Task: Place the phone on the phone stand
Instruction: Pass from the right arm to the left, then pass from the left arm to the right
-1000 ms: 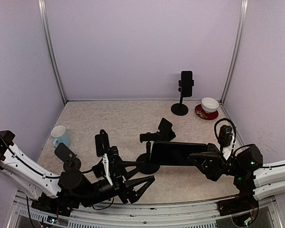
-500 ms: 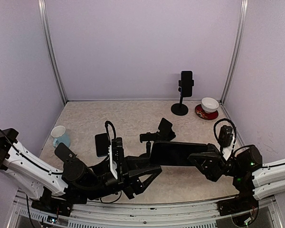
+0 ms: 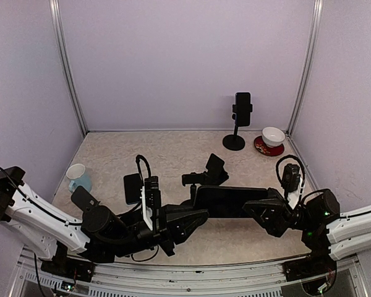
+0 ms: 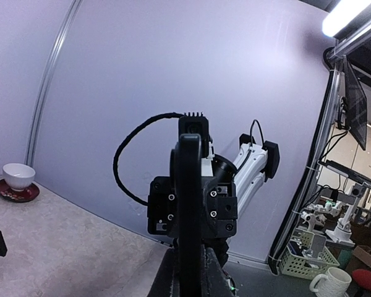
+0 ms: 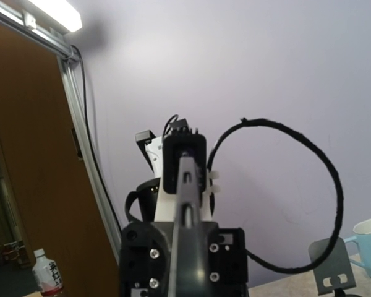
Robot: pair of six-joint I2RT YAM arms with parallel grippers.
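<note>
Both sets of jaws are pinched shut on either end of the phone [image 3: 229, 201], holding it level just right of the phone stand [image 3: 198, 179], and an uneven pull could twist it loose!

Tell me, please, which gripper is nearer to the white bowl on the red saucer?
Right. The right gripper grips the phone at its end in front of the bowl; the left gripper grips its other end, farther left.
</note>
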